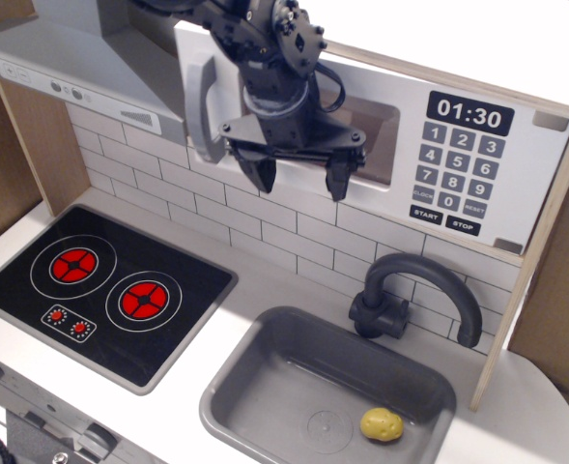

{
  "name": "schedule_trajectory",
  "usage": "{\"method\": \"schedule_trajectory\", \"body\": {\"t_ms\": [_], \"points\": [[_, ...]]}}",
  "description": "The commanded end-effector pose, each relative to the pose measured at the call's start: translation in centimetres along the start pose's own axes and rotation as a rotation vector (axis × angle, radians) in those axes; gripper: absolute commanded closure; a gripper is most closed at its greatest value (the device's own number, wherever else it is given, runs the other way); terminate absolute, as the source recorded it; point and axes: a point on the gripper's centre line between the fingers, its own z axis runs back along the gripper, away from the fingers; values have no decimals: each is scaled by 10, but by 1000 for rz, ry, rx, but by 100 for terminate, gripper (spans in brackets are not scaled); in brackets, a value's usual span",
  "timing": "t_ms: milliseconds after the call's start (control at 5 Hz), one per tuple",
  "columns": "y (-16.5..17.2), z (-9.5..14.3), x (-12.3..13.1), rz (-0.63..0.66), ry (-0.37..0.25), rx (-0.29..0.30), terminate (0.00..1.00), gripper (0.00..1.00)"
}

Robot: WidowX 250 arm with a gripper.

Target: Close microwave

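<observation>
The toy microwave point(477, 145) sits high on the back wall, with a black keypad point(458, 169) reading 01:30 on its right. Its wide white door point(371, 198) with a grey vertical handle point(204, 111) lies nearly flush against the body. The window point(376, 145) is partly hidden by my arm. My black gripper point(299, 178) is open and empty, fingers pointing down, right in front of the door's lower left part; whether it touches the door I cannot tell.
A grey extractor hood point(81, 68) is at the upper left. A black hob point(100, 295) with two red rings lies below it. A grey sink point(327, 396) holds a yellow toy point(382, 424). A dark faucet point(419, 295) stands behind the sink.
</observation>
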Motion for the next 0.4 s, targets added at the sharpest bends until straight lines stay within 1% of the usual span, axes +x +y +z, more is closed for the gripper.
{"method": "schedule_trajectory", "body": {"t_ms": [0,200], "points": [[6,5,30,24,-85,9,0,0],[8,4,35,31,-111,5,0,0]]}}
